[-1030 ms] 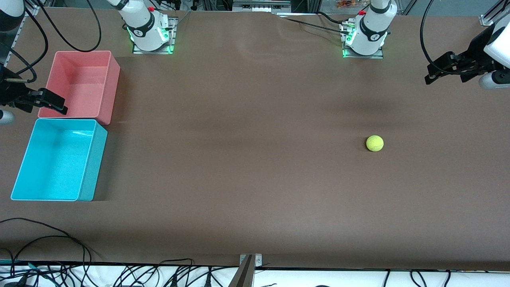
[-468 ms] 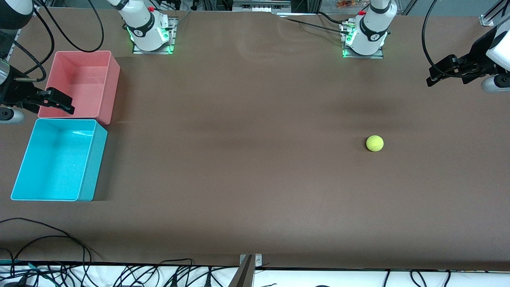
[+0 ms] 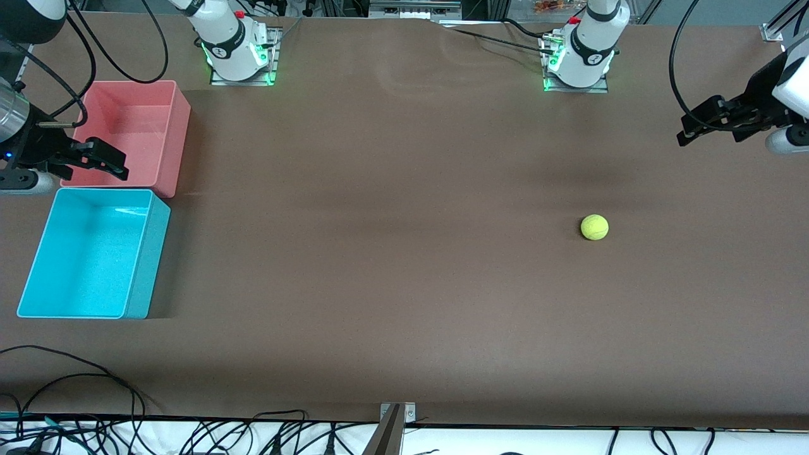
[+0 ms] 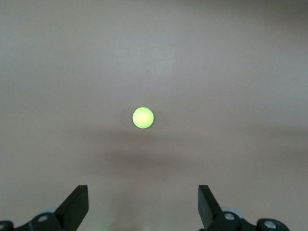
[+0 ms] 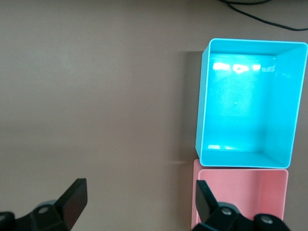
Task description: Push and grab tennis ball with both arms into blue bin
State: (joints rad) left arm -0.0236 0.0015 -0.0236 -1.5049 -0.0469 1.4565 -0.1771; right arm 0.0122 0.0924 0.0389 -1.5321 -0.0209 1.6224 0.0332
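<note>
The left gripper (image 3: 686, 129) hangs with fingers spread wide, holding nothing, over the brown table (image 3: 404, 284) at the left arm's end; the small fuzzy yellow-green tennis ball (image 3: 595, 227) lies alone on the table, apart from it; the right gripper (image 3: 114, 165), also wide and empty, is over the rectangular pink-red plastic bin (image 3: 170, 126); the rectangular bright cyan-blue plastic bin (image 3: 146, 253) stands just beside that one, nearer the front camera.

Pink-red bin (image 3: 129, 136) — on brown table (image 3: 392, 265), black cables (image 3: 76, 404) along table's near edge
</note>
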